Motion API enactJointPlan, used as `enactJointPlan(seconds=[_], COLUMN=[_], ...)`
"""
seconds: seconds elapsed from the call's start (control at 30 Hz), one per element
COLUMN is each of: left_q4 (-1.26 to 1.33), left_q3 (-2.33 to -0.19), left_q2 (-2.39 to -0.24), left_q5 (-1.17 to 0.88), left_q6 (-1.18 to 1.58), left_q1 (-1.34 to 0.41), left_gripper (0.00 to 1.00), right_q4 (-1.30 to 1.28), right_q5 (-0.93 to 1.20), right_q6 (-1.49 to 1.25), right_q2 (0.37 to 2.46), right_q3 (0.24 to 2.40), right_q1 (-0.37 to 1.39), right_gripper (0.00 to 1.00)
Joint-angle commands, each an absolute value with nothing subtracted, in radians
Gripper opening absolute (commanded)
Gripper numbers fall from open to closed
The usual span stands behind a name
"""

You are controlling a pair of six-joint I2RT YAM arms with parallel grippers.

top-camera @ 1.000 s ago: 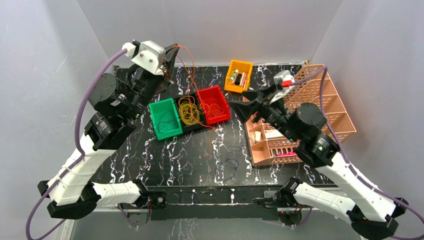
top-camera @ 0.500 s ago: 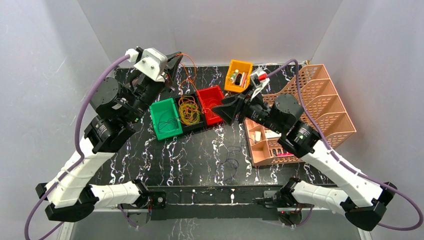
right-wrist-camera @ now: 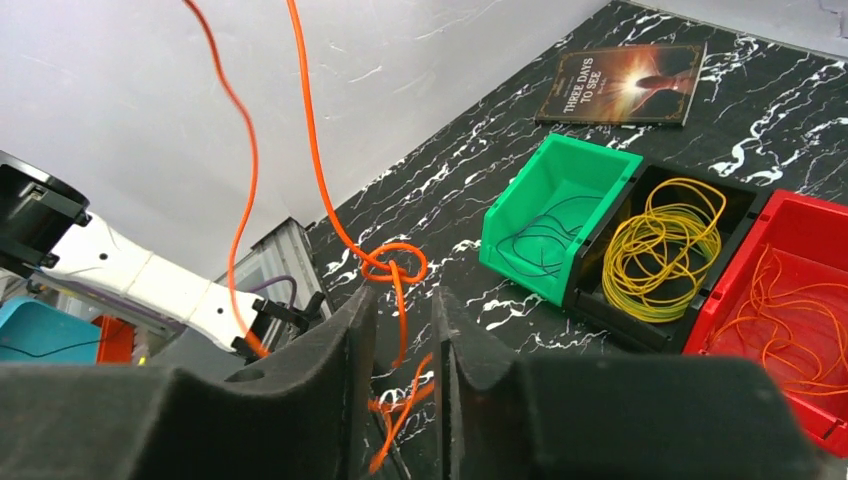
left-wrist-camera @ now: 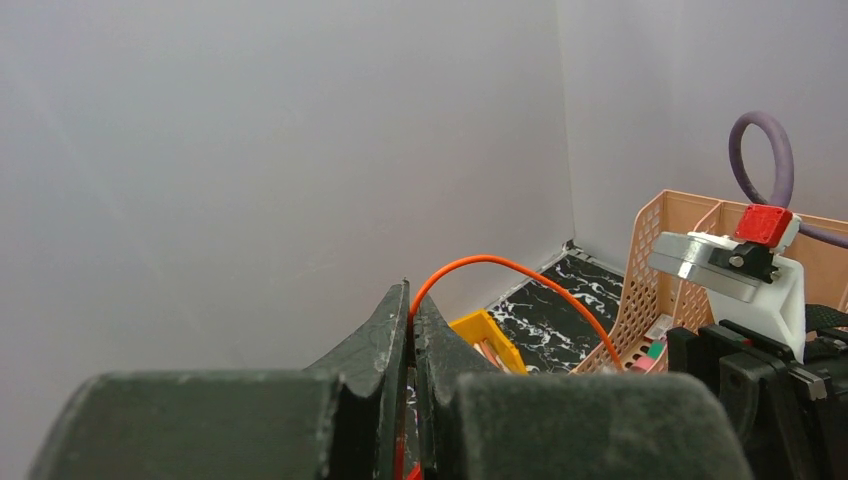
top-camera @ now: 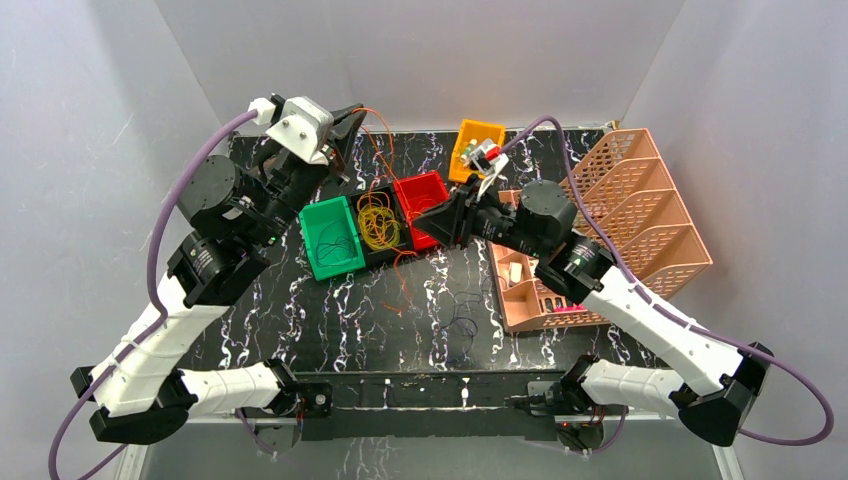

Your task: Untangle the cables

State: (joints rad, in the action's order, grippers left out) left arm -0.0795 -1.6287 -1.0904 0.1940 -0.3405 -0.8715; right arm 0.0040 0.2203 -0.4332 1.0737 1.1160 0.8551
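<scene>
My left gripper is raised at the back left, shut on an orange cable that arcs out from between its fingertips. That cable hangs down to the table with a knot in it. My right gripper hovers in front of the red bin. Its jaws stand a little apart, with orange strands in the gap and no visible pinch. Yellow cable fills a black bin. Dark thin cable lies in the green bin. A dark purple cable lies loose on the table.
A yellow bin with small items stands at the back. A peach plastic organiser fills the right side, under my right arm. A book lies at the table's far left. White walls enclose the table on three sides.
My right arm has swung left from the organiser to the front of the red bin, and its jaws have narrowed around the orange strands. The left gripper stays shut, shifted slightly.
</scene>
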Motion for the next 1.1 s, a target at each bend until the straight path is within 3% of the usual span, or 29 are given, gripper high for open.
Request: enactJointPlan(seconds=[0.0,0.2,0.67,1.07], left_q4=[-0.054,-0.046,-0.027,-0.031], left_q3=[-1.631,-1.627,-1.631,-1.631], left_q2=[-1.074,-1.079,-1.066,-1.047], left_q5=[0.184,0.19,0.272,0.308], left_q6=[-0.334,-0.335,-0.363,-0.379], left_q1=[-0.866,-0.866,-0.866,-0.865], left_gripper=[0.0,0.0,0.0,0.0], right_q4=[0.083,0.08,-0.091,-0.122], right_q5=[0.236,0.201,-0.046,-0.092], right_q6=[-0.44,-0.438,-0.494,-0.509], right_q2=[1.051,1.025,0.927,0.953], right_q3=[1.127,1.106,0.894,0.82], right_q1=[0.856,0.856,0.856,0.856], right_gripper=[0.3,0.0,0.0,0.0])
